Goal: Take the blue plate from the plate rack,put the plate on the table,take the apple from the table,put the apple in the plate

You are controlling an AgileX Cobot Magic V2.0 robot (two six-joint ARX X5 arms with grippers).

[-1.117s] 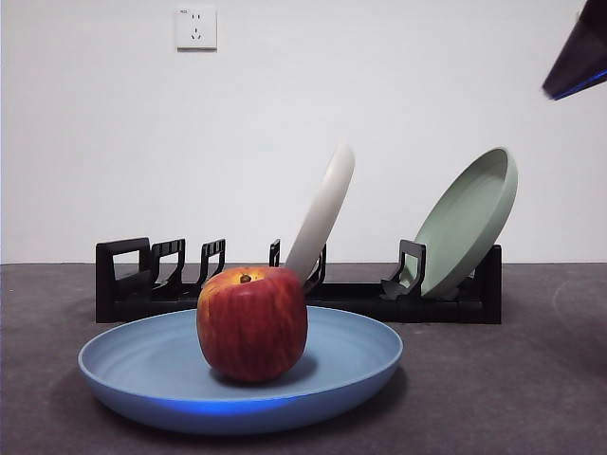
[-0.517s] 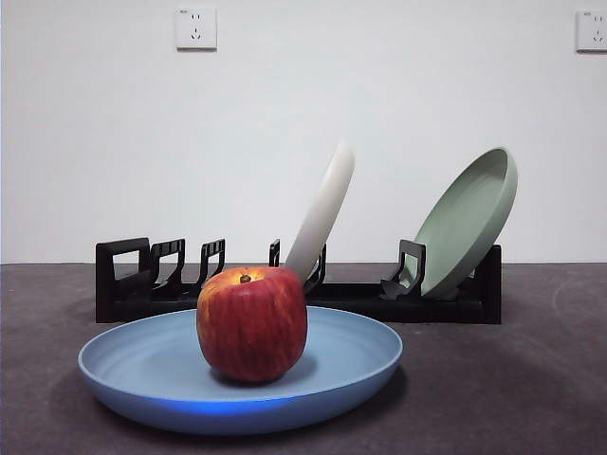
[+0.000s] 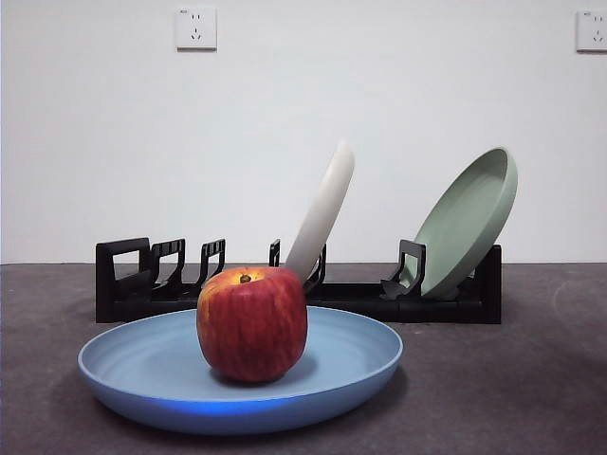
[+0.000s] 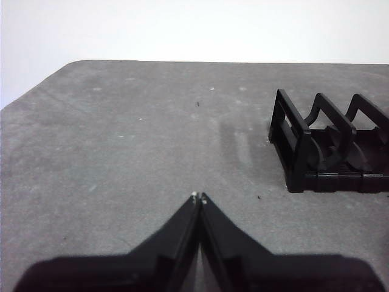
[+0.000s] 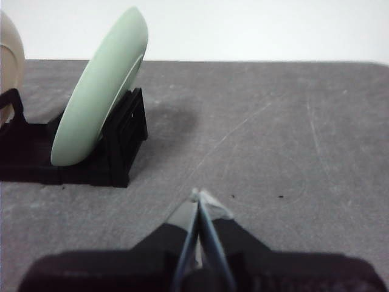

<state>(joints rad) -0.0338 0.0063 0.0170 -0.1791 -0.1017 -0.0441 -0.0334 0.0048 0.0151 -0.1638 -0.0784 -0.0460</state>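
Both arms hang back above bare grey surface (image 4: 121, 140), each pincer pressed shut on nothing: the left pincer (image 4: 199, 196) faces open ground with only the handle end of the plate rack (image 4: 328, 146) off to one side, and the right pincer (image 5: 197, 194) looks past the rack's other end, where the sage-green plate (image 5: 100, 85) leans in its slot. Neither is close to the task's things. From the front, no arm shows at all. The apple (image 3: 251, 322) stands upright, stem up, in the middle of the blue plate (image 3: 360, 355), which lies flat on the surface, nearer than the rack and toward its left half. A cream-white plate (image 3: 324, 209) stands tilted in the rack behind. By this evidence nothing is left to reach for; the apple sits between the two arms, with neither plainly nearer.
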